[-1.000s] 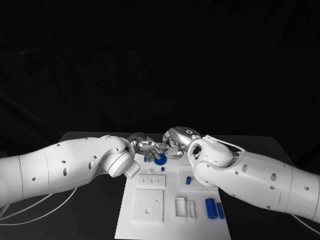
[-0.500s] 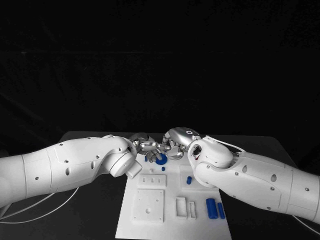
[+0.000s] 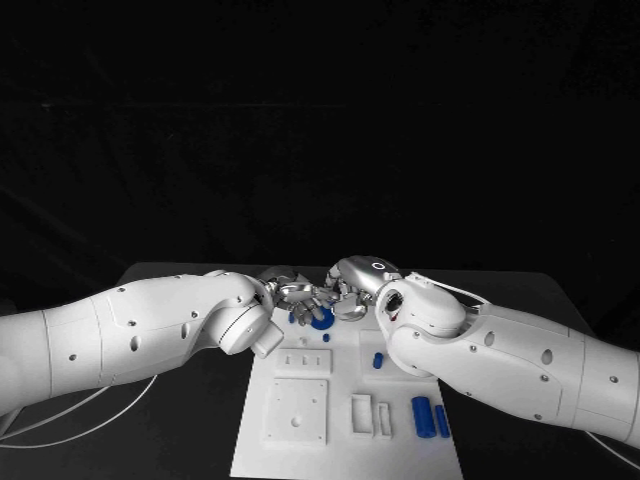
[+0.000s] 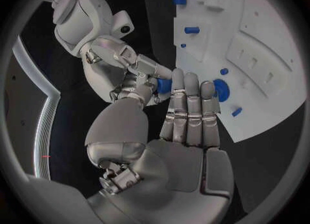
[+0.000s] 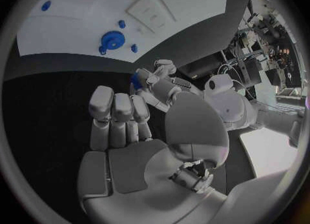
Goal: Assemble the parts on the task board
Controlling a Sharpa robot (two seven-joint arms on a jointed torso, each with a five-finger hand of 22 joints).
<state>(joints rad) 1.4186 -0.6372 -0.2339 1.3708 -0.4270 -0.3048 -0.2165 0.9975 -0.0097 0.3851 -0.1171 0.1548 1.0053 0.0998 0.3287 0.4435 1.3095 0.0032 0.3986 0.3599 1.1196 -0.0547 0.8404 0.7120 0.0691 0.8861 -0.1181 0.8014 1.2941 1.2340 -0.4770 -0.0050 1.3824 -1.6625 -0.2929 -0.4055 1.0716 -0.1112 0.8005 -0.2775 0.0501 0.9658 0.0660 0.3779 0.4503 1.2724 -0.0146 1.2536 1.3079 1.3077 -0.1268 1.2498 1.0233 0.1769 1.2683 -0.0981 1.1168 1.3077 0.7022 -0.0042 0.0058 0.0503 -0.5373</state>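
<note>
Black table (image 3: 190, 275) carries the white task board (image 3: 335, 440); since a second ago nothing moves. I see my left hand (image 4: 184, 131) and right hand (image 5: 129, 131) both pinch one small blue part (image 4: 163, 85), mid-handover.

Black table (image 3: 551, 300); white task board (image 3: 342, 455) flat at centre.

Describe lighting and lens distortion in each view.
Head view: dark surroundings, evenly lit task board, no visible bending. Left wrist view: fisheye curves the board's edges; left hand looms large. Right wrist view: same bending; right hand large, bright room at the rim.
</note>
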